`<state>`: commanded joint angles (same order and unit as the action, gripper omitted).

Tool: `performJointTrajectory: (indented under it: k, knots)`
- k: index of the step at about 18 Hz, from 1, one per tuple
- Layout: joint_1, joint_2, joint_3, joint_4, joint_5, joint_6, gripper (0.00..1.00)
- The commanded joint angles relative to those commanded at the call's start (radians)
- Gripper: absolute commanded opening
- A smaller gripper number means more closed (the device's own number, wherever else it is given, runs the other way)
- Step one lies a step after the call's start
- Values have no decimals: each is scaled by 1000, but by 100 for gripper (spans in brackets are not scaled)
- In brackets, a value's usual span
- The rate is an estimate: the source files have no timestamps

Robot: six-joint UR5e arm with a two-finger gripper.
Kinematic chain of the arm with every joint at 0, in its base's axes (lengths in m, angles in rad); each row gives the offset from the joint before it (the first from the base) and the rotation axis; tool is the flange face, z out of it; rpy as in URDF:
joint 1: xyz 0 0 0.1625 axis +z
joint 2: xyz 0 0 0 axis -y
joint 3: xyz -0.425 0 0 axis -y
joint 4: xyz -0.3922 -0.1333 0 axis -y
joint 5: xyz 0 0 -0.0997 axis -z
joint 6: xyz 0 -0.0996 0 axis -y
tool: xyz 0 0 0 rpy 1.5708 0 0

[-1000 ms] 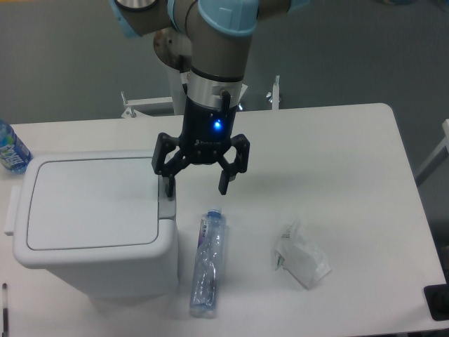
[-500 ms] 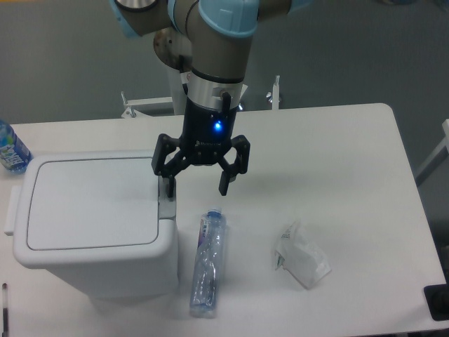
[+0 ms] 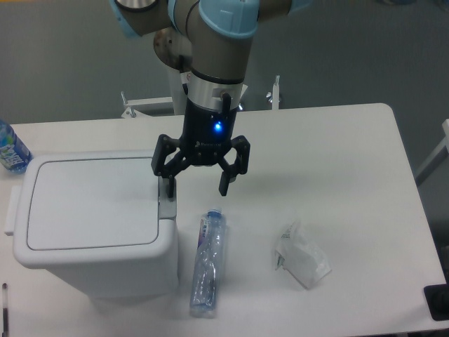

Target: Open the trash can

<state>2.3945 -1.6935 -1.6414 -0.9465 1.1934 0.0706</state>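
fingers: gripper (image 3: pixel 198 188) spread, holding nothing; one finger (image 3: pixel 169 185) directly above the grey tab (image 3: pixel 166 208)
trash can (image 3: pixel 91 217): lid shut

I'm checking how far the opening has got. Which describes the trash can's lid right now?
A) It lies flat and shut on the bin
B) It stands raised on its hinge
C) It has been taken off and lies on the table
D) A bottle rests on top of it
A: the lid lies flat and closed on the trash can, while the open gripper has one finger over the grey push tab.
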Motion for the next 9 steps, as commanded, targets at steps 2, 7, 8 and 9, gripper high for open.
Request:
performJointTrajectory:
  k: [2,7,8,9]
  knots:
    - [0,-2,0,0,0,0,100]
    - [0,-2,2,0,0,0,100]
    - [0,-2,3,0,0,0,100]
    - [0,0,8,0,0,0,100]
